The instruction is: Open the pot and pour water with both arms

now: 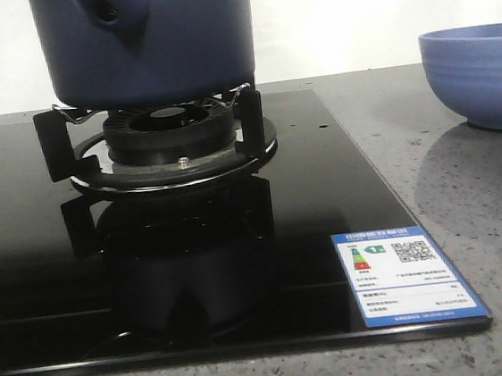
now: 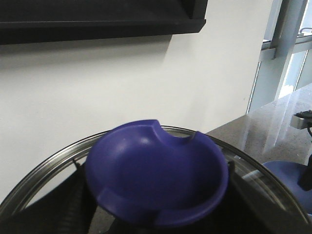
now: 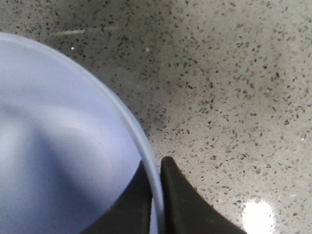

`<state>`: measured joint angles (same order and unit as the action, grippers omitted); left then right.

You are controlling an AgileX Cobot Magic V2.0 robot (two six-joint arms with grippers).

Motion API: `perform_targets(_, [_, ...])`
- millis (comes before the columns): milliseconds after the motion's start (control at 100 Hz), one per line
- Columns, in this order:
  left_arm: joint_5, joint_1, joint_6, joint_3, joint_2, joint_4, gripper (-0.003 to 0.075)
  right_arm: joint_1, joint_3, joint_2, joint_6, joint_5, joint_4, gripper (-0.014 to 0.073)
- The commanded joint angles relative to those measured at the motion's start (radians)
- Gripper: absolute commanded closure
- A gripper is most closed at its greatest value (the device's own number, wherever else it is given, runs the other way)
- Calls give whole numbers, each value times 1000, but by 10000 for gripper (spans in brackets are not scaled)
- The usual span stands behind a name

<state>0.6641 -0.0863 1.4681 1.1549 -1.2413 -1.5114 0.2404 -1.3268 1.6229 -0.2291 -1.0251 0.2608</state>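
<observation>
Front view shows the matte navy pot (image 1: 150,37) on the burner (image 1: 169,138). Only the right wrist view shows the right gripper (image 3: 155,187) pinching the smooth bowl's (image 3: 58,146) thin rim; the left gripper holds the lid by its knob.

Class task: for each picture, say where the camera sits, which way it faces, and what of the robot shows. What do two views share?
Front view: low, facing forward at the pot on the stove; no robot part shows.
Left wrist view: on the left arm, facing the lid and its blue knob, wall behind; dark jaws visible astride the knob.
Right wrist view: on the right arm, looking down at the counter; the right gripper has jaws astride the bowl rim.
Shared: front and right wrist views both show the bowl.
</observation>
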Motion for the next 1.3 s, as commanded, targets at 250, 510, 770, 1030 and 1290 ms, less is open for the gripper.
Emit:
perform_targets(250, [5, -10, -3, 40, 28, -80, 342, 9, -55, -37, -12, -31, -3, 256])
perform_targets(510, [76, -10, -3, 40, 16, -80, 342, 13, -250, -112, -12, -140, 45, 246])
perform_targets(770, [188, -32, 17, 40, -62, -87, 342, 13, -291, -295, -12, -95, 96, 246])
perform_targets(1030, [162, -115, 162, 40, -142, -87, 342, 13, -291, -405, -12, -113, 101, 246])
perform_targets(1290, [153, -123, 262, 42, -197, -91, 342, 9, -285, -429, -12, -124, 105, 246])
